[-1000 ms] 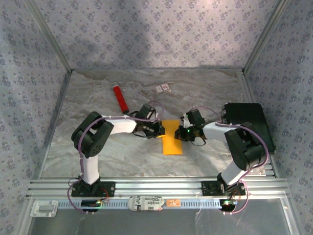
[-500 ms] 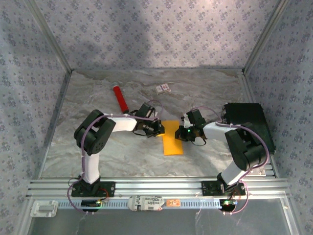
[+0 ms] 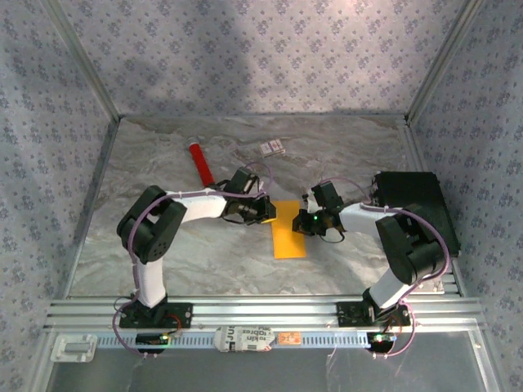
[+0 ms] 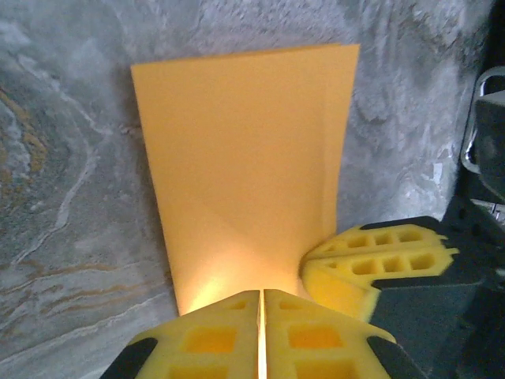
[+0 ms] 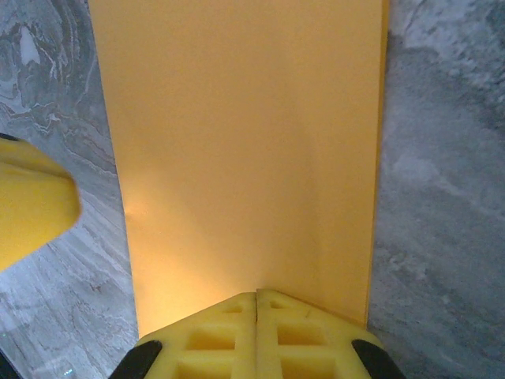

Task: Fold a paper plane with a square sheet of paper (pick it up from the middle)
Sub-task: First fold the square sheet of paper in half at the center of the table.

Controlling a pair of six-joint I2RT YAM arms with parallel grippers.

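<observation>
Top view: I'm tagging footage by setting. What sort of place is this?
Probably a lab robot cell: patterned cloth walls, an aluminium frame, and a left arm and right arm bolted at a marbled table.

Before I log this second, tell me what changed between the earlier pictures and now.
The left gripper and its wrist crept slightly toward the far side of the table, beside the folded square sheet of paper. Nothing was taken hold of or let go. The right gripper, the paper, the red tube and the white card stayed put, and both grippers stayed shut at the paper.
</observation>
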